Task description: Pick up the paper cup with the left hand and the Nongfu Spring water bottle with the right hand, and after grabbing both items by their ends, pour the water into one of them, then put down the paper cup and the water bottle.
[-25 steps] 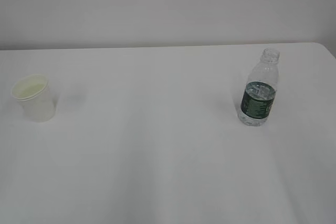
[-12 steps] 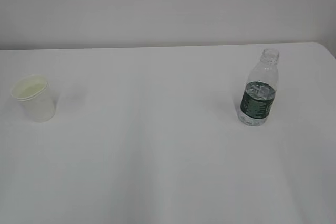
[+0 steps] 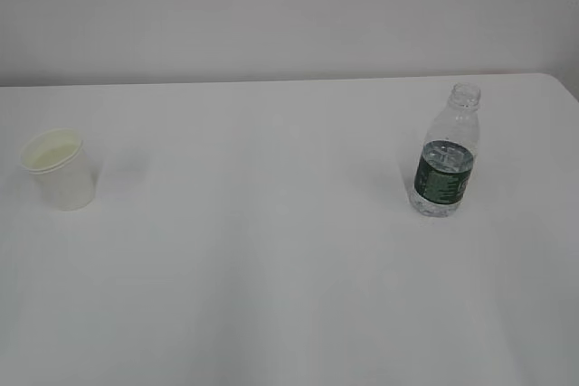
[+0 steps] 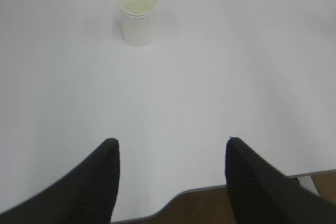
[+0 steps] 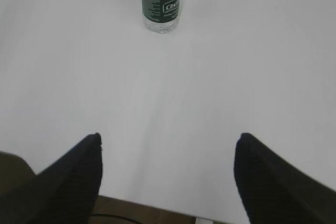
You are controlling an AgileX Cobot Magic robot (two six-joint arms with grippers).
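Observation:
The small white paper cup (image 3: 59, 169) stands upright at the left of the white table; the left wrist view shows the paper cup (image 4: 138, 16) far ahead, with a pale inside. My left gripper (image 4: 171, 141) is open and empty, back over the table's near edge. The C'estbon water bottle (image 3: 447, 153) stands upright at the right, capless, with a dark green label and clear water (image 3: 445, 161) reaching the label's top. In the right wrist view the bottle (image 5: 160, 1) is far ahead of my right gripper (image 5: 169, 137), which is open wide and empty. Neither arm shows in the exterior view.
The white table (image 3: 271, 250) runs to a pale wall at the back. Its near edge (image 4: 199, 190) shows between the left fingers, with brown floor below. The right wrist view also shows the table edge (image 5: 157, 205) and floor.
The cup shifts by a few pixels between the exterior frames. The bottle has not moved.

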